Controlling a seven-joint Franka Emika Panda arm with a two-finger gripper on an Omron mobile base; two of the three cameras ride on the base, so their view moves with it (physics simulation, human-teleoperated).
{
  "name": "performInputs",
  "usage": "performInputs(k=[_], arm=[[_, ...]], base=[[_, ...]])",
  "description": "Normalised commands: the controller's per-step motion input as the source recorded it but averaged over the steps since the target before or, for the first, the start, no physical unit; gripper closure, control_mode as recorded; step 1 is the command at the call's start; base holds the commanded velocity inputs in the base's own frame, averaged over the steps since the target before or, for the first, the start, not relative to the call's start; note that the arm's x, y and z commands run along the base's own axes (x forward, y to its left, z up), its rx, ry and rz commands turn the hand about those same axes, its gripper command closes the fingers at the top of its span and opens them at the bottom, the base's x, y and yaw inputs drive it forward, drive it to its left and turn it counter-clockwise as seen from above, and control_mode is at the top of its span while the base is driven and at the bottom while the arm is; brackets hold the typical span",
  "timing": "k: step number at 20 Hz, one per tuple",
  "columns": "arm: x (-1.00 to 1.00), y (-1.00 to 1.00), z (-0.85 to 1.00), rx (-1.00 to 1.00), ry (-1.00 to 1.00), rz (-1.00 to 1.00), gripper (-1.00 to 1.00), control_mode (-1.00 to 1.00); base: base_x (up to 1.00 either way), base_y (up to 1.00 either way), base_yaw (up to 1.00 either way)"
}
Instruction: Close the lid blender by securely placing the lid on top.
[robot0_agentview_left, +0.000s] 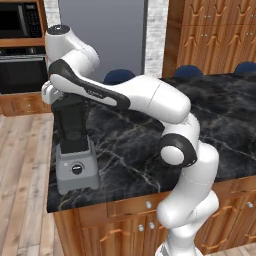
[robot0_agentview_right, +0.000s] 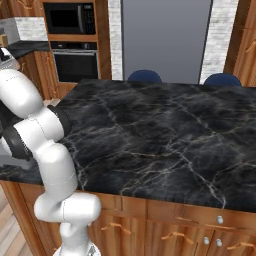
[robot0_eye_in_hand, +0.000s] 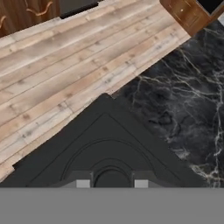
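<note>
hand (robot0_eye_in_hand: 111, 183) right over lid (robot0_eye_in_hand: 105, 144), fingertips well apart on either side of its centre knob, seemingly pinching it | lid atop blender (robot0_agentview_left: 75, 145) jar | blender at worktop (robot0_agentview_left: 150, 145) corner

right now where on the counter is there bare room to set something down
Free: most of the counter, from the blender rightward to the far edge by the blue chairs. Crowded: the left corner, where the blender stands at the edge and the arm reaches over its jar, with the lid under the pincer.

black lid (robot0_eye_in_hand: 105, 140) beneath tool (robot0_eye_in_hand: 111, 183)
</note>
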Motion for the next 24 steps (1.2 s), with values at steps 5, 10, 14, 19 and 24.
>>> performInputs(k=[5, 10, 14, 19, 24], arm=[[0.0, -0.06, -0.21, 0.07, -0.09, -0.1, 1.0, -1.0], [0.0, -0.26, -0.26, 0.14, 0.05, -0.04, 1.0, -1.0], [-0.01, -0.08, -0.41, 0.03, 0.04, -0.06, 1.0, -1.0], [-0.04, -0.06, -0.59, 0.03, 0.0, 0.0, -1.0, -1.0], [0.0, -0.06, -0.27, 0.02, 0.0, 0.0, -1.0, -1.0]], base=[[0.0, 0.0, 0.0], [0.0, 0.0, 0.0], [0.0, 0.0, 0.0], [0.0, 0.0, 0.0], [0.0, 0.0, 0.0]])
